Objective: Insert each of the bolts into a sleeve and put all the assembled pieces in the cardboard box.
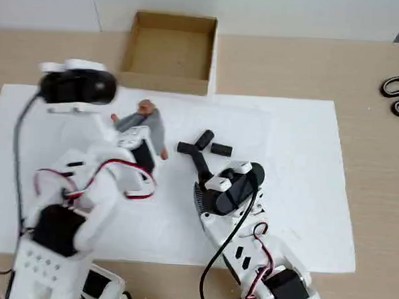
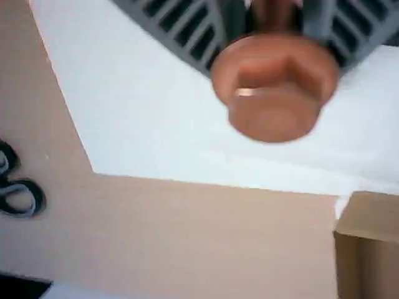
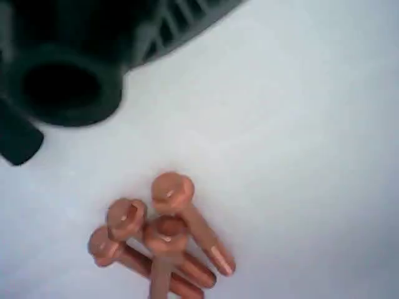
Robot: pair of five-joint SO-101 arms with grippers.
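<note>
Left gripper [image 1: 145, 122]: grey ribbed jaws clamped on the shank of a copper-coloured bolt [image 2: 274, 87], its hexagonal flanged head smooth and matt, held above the white paper sheet [image 1: 284, 194]. Right gripper [image 1: 198, 153]: apparently closed around a black tubular sleeve [image 3: 62, 87] with a round open bore, though the contact is poorly seen. Four loose bolts [image 3: 162, 240] lie bunched on the sheet. Two loose sleeves [image 1: 221, 149], short black cylinders, lie near the right gripper. The open, square cardboard box [image 1: 171, 22] stands at the sheet's far edge.
</note>
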